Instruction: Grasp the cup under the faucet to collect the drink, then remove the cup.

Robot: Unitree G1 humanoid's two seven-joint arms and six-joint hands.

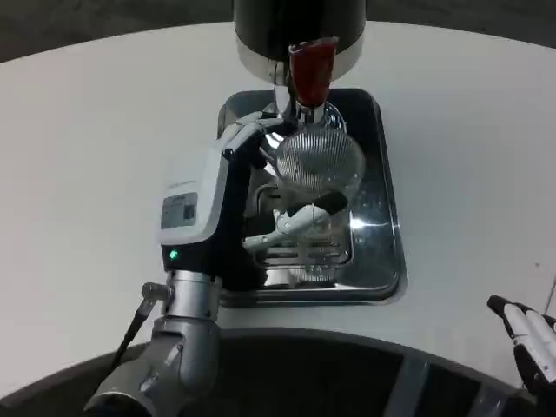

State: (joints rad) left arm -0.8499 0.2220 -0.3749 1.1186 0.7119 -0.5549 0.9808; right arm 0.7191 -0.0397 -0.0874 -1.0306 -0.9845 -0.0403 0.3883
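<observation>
A clear ribbed glass cup (319, 165) stands on the silver drip tray (387, 217), right below the dispenser's faucet with its red lever (311, 68). My left hand (252, 204) reaches in from the left and grips the cup, fingers (291, 228) wrapped around its lower front. I cannot tell whether there is drink inside the cup. My right hand (532, 343) sits at the lower right corner, away from the tray, fingers partly cut off by the frame edge.
The black and silver dispenser body (300, 26) rises behind the tray at the top centre. White tabletop (87, 174) spreads to both sides. The table's curved front edge (347, 339) runs along the bottom.
</observation>
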